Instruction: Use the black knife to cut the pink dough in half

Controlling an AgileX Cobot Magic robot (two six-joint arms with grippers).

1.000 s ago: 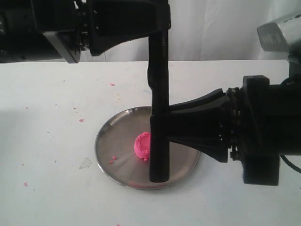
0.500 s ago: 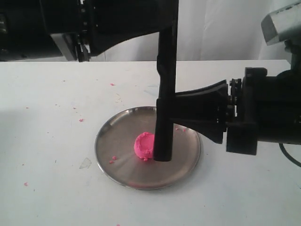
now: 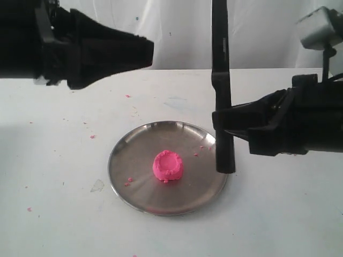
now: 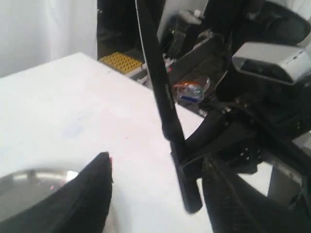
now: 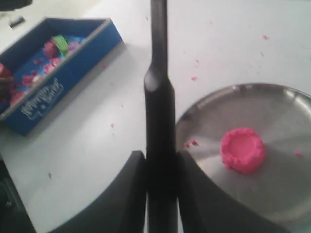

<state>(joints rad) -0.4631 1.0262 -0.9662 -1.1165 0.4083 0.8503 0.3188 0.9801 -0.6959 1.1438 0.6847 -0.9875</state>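
- Exterior view: the right gripper (image 3: 224, 124) pinches the black knife (image 3: 220, 80) on the thick lower part. The knife stands upright with its slim end up.
- Right wrist view: the two fingers (image 5: 127, 194) press on the handle from either side, with no gap showing.
- The left gripper (image 3: 146, 52) hangs high at the left of the exterior view, well apart from the knife. A second ago it was clamped on the knife's upper part; it has let go and drawn back to the left.
- Left wrist view: its fingers (image 4: 92, 194) are spread wide with nothing between them. The knife stands beyond them.
- The knife has shifted right since the earlier frame. Then it stood in front of the dough; now its lower end is at the plate's right rim. Whether it touches the rim cannot be told.
- The pink dough (image 3: 168, 165), one uncut lump with a dented top, sits near the middle of the steel plate (image 3: 134, 150), where it was before, now fully uncovered.
- Pink crumbs (image 3: 128, 181) lie on the plate and on the white table (image 3: 53, 203).
- Right wrist view: a blue box (image 5: 73, 68) holding coloured bits sits on the table, apart from the plate.
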